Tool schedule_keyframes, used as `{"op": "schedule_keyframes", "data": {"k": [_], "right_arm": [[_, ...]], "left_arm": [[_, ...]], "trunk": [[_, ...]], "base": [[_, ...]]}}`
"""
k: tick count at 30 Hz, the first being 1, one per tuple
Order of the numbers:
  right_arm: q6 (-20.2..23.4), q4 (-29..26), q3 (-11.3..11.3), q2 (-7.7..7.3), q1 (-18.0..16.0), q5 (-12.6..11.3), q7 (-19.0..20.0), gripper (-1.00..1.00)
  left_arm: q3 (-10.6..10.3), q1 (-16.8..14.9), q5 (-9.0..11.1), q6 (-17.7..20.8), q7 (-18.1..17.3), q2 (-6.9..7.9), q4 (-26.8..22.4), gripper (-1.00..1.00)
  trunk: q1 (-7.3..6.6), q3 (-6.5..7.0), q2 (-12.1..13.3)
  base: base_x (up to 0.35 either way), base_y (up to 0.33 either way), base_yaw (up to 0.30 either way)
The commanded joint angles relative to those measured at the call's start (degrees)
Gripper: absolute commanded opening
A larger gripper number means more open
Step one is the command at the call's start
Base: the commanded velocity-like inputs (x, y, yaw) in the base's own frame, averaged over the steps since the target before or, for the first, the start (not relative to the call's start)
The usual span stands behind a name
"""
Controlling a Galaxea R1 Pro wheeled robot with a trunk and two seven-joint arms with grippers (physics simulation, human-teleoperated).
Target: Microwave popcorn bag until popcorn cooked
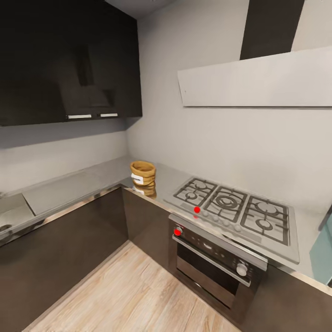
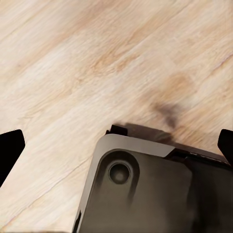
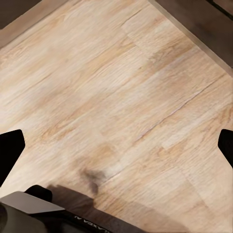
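Fingers of the left gripper point(image 2: 116, 145) stand wide apart, one dark tip at each edge of the left wrist view, over the wood floor point(image 2: 73, 63) with the robot's grey base point(image 2: 145, 194) between them. Right gripper point(image 3: 116, 145) fingers likewise apart above the floor, nothing held. Popcorn bag point(image 1: 142, 172) stands upright on the grey bench point(image 1: 74, 186) at the inner corner, well away from both pairs of fingers, beside the gas hob point(image 1: 233, 207). Oven point(image 1: 216, 267) sits under the hob.

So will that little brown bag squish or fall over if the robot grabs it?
The popcorn bag looks like soft, rounded paper, so it would probably crumple under a squeeze. It seems small and likely light, standing upright near the countertop corner, so a sideways push might tip it.
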Motion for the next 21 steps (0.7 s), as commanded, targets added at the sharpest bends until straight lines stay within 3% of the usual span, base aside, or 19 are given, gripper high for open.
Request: {"op": "schedule_keyframes", "data": {"k": [1,8,21], "right_arm": [[-0.19,-0.01,-0.35,0.04,-0.03,0.48,0.21,1.0],[-0.19,-0.01,-0.35,0.05,-0.03,0.48,0.19,1.0],[-0.19,-0.01,-0.35,0.05,-0.03,0.48,0.17,1.0]], "left_arm": [[0.13,-0.05,0.05,-0.2,-0.06,-0.01,0.07,1.0],[0.39,-0.11,0.31,-0.2,-0.06,-0.01,0.06,1.0],[0.64,-0.12,0.32,-0.2,-0.06,0.07,0.06,1.0]], "trunk": [[0.02,-0.11,-0.1],[-1.51,1.15,2.71],[-4.15,3.31,7.53]], "base": [[0.0,0.0,0.109],[0.0,0.0,0.04],[0.0,0.105,0.263]]}}
